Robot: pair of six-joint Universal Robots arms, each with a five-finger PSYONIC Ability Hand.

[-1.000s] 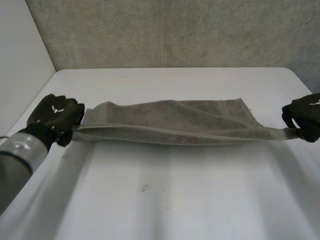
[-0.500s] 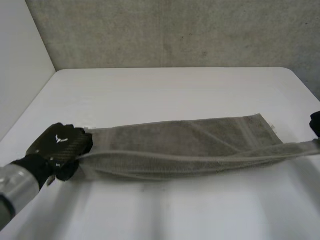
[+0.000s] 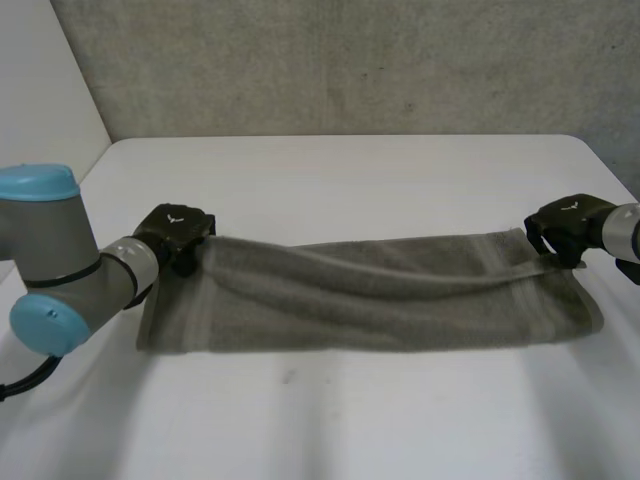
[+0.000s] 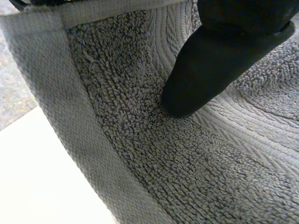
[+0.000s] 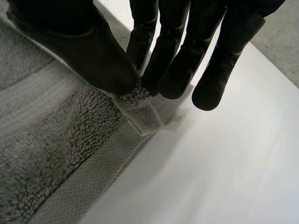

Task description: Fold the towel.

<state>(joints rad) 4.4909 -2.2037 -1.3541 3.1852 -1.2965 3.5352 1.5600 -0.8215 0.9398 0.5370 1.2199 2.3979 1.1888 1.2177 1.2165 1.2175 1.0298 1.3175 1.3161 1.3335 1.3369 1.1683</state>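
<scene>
A grey towel (image 3: 380, 300) lies doubled lengthwise across the white table (image 3: 350, 170). Its fold is toward the near side and its upper layer sags between my hands. My left hand (image 3: 178, 232) is shut on the far left corner of that layer, a little above the table. In the left wrist view its thumb (image 4: 219, 56) presses into the terry of the towel (image 4: 163, 163) beside the hem. My right hand (image 3: 562, 222) holds the far right corner. In the right wrist view that hand (image 5: 93, 51) pinches the corner of the towel (image 5: 56, 140) between thumb and fingers.
My left arm's elbow (image 3: 50, 260) hangs over the table's left side. A concrete wall (image 3: 350, 60) stands behind the table's far edge. My right hand is close to the table's right edge, and bare tabletop (image 5: 224, 163) lies beyond its fingers.
Both hands dragged the stretched towel toward the near side. They then carried the held edge back to the far side, laying it over the lower layer. The left arm's elbow has come into view.
</scene>
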